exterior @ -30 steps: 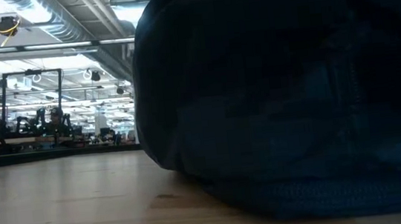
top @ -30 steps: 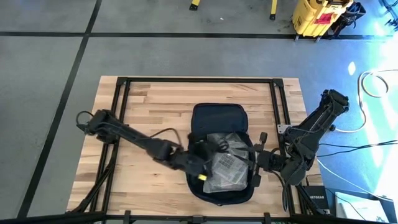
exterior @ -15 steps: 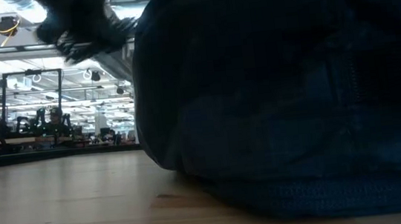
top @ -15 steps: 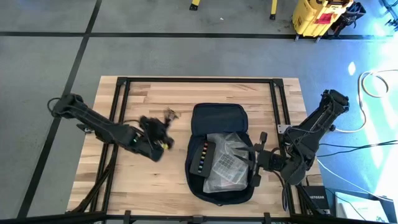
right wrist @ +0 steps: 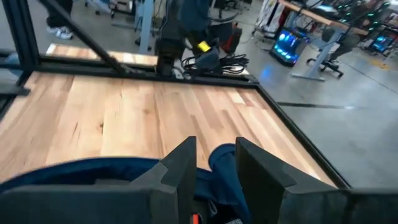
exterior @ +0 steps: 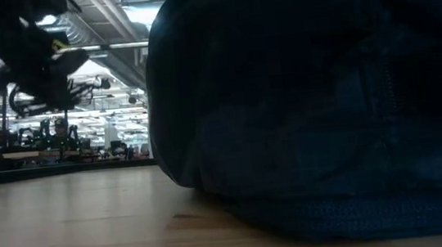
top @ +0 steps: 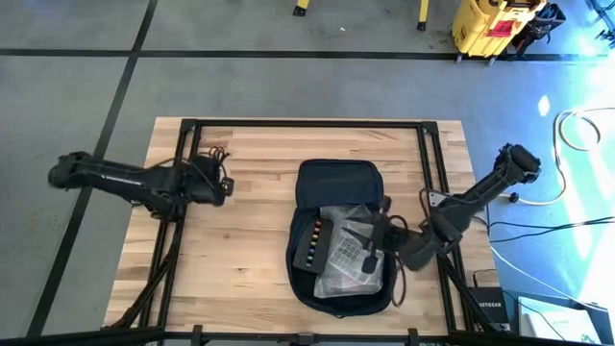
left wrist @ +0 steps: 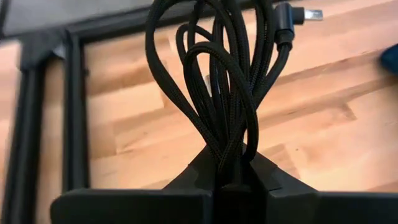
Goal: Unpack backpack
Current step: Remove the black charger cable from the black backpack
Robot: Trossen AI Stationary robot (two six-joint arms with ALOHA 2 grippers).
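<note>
Over the butcher-block table's (top: 240, 144) far-left corner, the left gripper (top: 217, 181) is clamped on a looped black braided cable (left wrist: 217, 93). Right gripper (top: 370, 252), fingers slightly apart, hovers over the open backpack (top: 338, 183) at mid-table, gripping nothing. Beyond lie grey floor (top: 77, 86) and a yellow bin (top: 490, 24).

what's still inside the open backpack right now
Inside the backpack lie a crinkly clear plastic bag and a dark flat case with coloured dots. Whatever lies beneath them is covered. The right gripper hovers over the opening.
</note>
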